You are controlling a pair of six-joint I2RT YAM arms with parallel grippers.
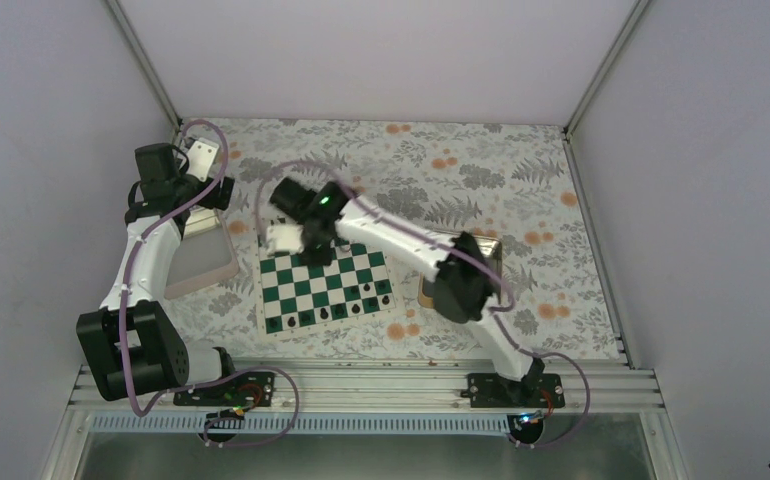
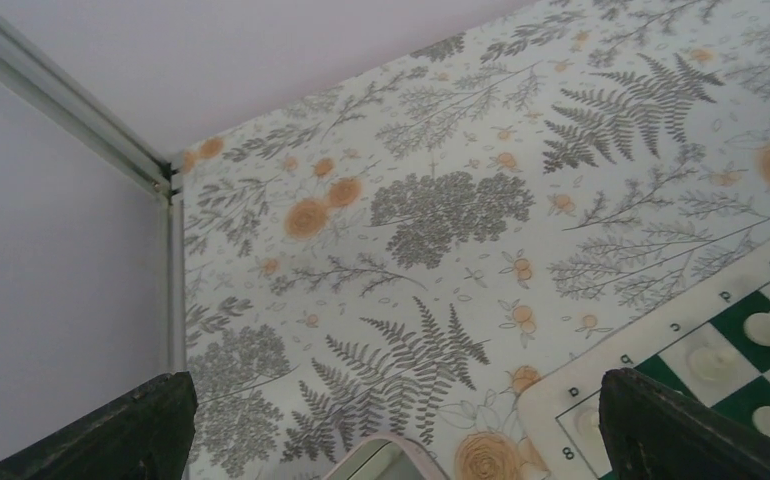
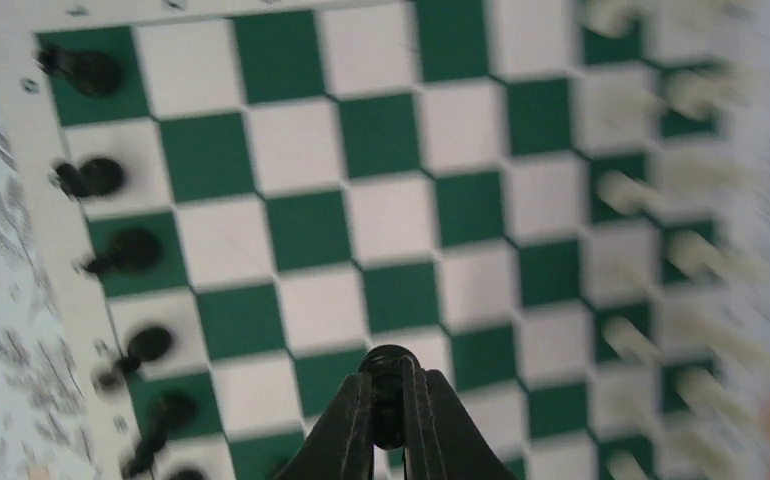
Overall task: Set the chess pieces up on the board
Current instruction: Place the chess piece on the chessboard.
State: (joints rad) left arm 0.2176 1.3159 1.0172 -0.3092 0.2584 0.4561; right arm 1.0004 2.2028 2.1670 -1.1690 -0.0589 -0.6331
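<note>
**Desk:** What is the right gripper [image 3: 389,405] doing?

**Operator:** I see it clenched on one black chess piece [image 3: 389,362], above the board [image 1: 306,287] near its middle from overhead.

**Desk:** And the rest?

**Operator:** More black pieces [image 1: 339,312] line the 6 o'clock edge. White pieces [image 3: 661,200] blur at 3 o'clock in my right wrist view. My left gripper [image 2: 391,430] hangs spread wide, off the board at 10 o'clock.

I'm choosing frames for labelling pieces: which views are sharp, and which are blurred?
Right wrist: motion-smeared, the white pieces streak at the right edge, though the right gripper and its black piece look crisp. Left wrist: sharp tablecloth. Top external: evenly lit, no glare, but pieces on the board are tiny.
</note>
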